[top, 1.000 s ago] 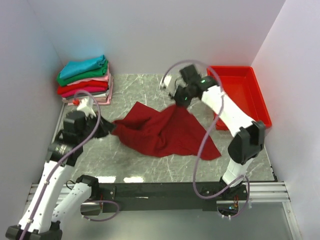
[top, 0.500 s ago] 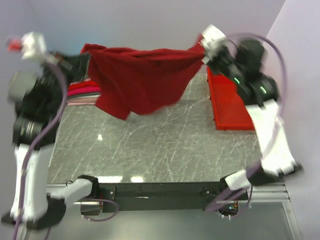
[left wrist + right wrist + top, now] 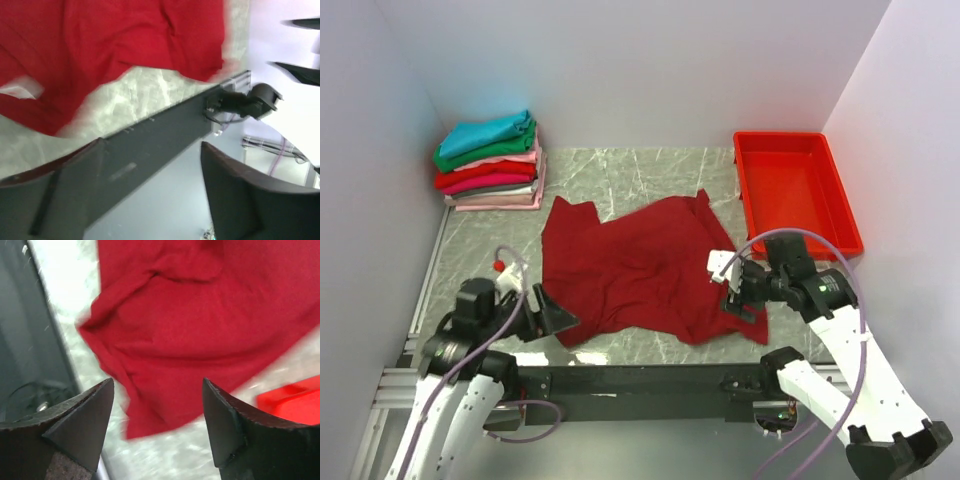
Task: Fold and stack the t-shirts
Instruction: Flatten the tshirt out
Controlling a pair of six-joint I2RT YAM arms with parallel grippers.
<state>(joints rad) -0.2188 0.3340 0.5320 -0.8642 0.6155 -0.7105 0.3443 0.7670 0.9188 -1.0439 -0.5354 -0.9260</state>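
A: Where's the dark red t-shirt (image 3: 630,270)?
B: Spread on the table (image 3: 620,175), centre to right of centre. Mostly flat and creased. Its far left corner points toward the stack and the near right corner is bunched.
A: Label?
B: The white neck label (image 3: 20,90) shows at the left edge of the left wrist view, blurred.
A: Left gripper (image 3: 552,315)?
B: Low, at the shirt's near left hem. In the wrist view the fingers (image 3: 65,200) are spread wide with nothing clamped. They frame the black rail (image 3: 640,380) and the table edge, with the cloth beyond the tips.
A: Right gripper (image 3: 735,300)?
B: Over the shirt's near right corner. Its fingers (image 3: 235,425) are wide apart too, gripping nothing, with red cloth below and past them. It's not touching the cloth but well above it.
A: The other shirts?
B: The stack of folded t-shirts (image 3: 490,165) is in the far left corner by the wall. Teal on top, then green, pink, red, magenta, grey, with a pink edge at the bottom. Well apart from both grippers.
A: Tray?
B: The red tray (image 3: 795,190) is far right along the right wall, near the shirt's far right corner but apart from it.
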